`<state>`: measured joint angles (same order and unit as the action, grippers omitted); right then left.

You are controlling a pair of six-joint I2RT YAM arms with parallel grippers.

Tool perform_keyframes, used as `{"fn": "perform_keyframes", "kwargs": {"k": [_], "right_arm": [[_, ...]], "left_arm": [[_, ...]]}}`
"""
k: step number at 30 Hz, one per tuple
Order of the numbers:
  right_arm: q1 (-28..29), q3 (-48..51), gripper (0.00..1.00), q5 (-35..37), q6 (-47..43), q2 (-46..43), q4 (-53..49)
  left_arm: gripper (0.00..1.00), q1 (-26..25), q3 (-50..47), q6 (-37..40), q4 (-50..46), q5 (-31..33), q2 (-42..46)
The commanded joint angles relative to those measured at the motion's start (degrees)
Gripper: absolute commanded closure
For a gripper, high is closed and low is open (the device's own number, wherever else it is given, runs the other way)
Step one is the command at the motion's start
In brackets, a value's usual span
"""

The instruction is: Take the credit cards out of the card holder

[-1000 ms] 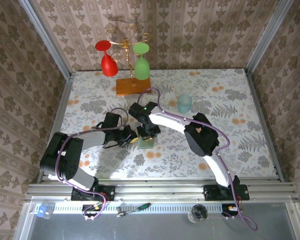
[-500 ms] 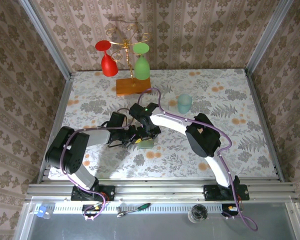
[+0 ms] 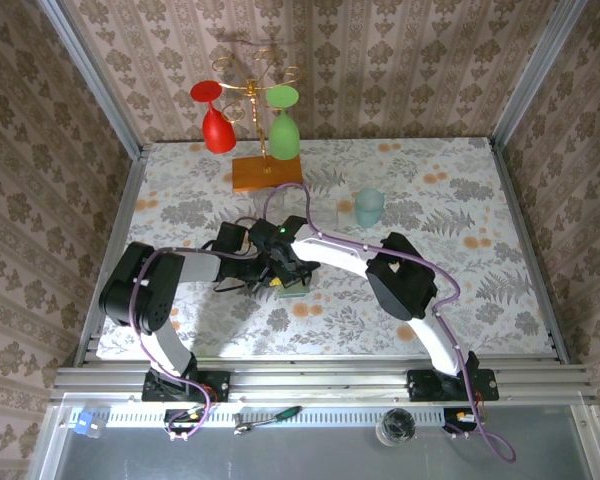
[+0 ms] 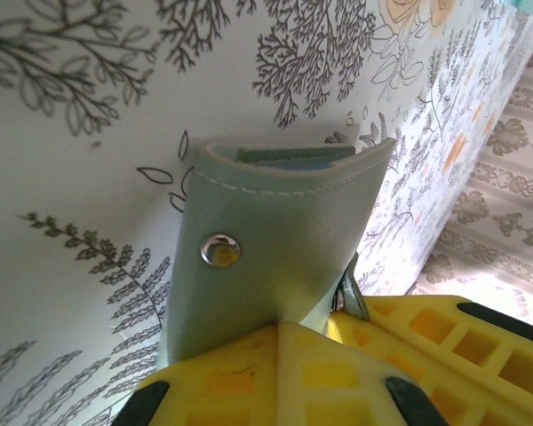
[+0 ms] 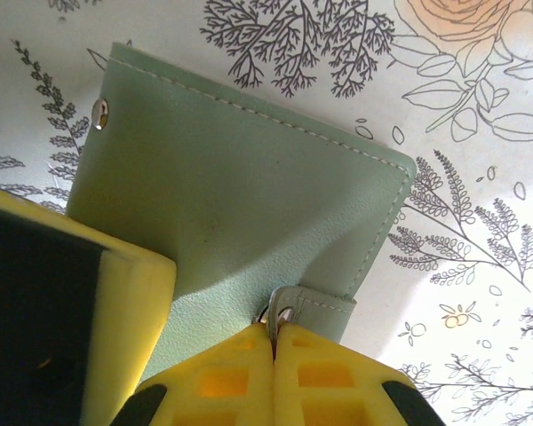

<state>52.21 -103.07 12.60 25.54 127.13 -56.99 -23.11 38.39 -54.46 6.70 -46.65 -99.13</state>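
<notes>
Pale green with light stitching, the card holder is folded over above the flower-printed table; whether it rests flat there I cannot tell. In the top view it sits on the near side of the wooden slab, toward the arm bases and well apart from it. It is mostly covered by the two grippers that meet over it. The left gripper reaches it from the slab's near left, and the right gripper from straight in front of the slab.

The right wrist view shows what the top view hides. The right gripper's yellow fingers are pressed together on the holder's small snap tab at its edge. A yellow block of the other gripper overlaps the panel at the left.

The left wrist view gives the other side. The left gripper's fingers are closed on the lower edge of the outer panel, which carries a metal stud. In the open mouth of the fold, thin edges of the credit cards, one of them blue, sit tucked inside.

A teal cup stands to the right of the slab, near it.
</notes>
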Motion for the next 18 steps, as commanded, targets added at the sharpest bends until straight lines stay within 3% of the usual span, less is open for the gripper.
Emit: {"fn": "perform_keyframes", "kwargs": {"k": [1, 6, 18], "right_arm": [[0.0, 1.2, 1.00, 13.1, -4.9, 3.6, -2.3], [1.4, 2.6, 1.00, 21.6, -8.4, 3.6, -0.4], [2.4, 10.1, 1.00, 33.0, -15.1, -3.6, 12.9]], "left_arm": [[1.00, -0.1, -3.3, 3.5, -8.5, 10.4, -7.0], [1.00, 0.4, -4.2, 3.6, -7.2, 10.2, -9.2], [1.00, 0.7, -4.1, 4.1, -6.0, 7.1, -13.5]]}}
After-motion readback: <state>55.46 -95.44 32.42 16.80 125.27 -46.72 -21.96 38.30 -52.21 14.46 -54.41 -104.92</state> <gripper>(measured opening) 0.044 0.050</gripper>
